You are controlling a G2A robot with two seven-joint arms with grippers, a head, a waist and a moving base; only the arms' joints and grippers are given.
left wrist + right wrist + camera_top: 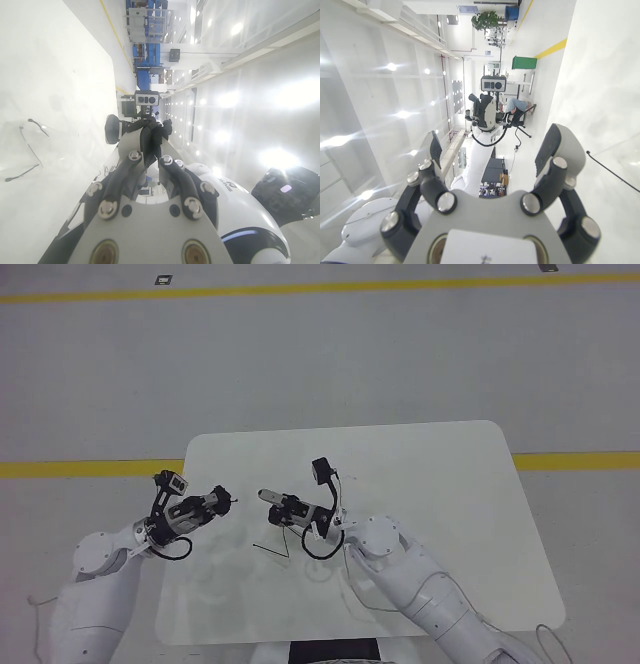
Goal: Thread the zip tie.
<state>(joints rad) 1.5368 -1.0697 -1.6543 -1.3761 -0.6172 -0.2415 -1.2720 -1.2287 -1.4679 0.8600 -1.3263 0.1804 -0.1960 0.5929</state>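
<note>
Right pincer [495, 138] wide open, empty; left pincer [150, 132] closed; zip tie [268, 553] lying on table [450, 464]

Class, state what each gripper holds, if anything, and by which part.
One thing is held: the right gripper is open and empty, the left gripper shut on a thin black item; the zip tie lies on the table.

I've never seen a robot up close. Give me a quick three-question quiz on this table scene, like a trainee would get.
1. True or false: the zip tie is held in the right gripper.
2. Which gripper is open? A) left gripper B) right gripper C) both
3. Fill in: the zip tie lies on the white ____.
Key: 1 false; 2 B; 3 table.
</note>
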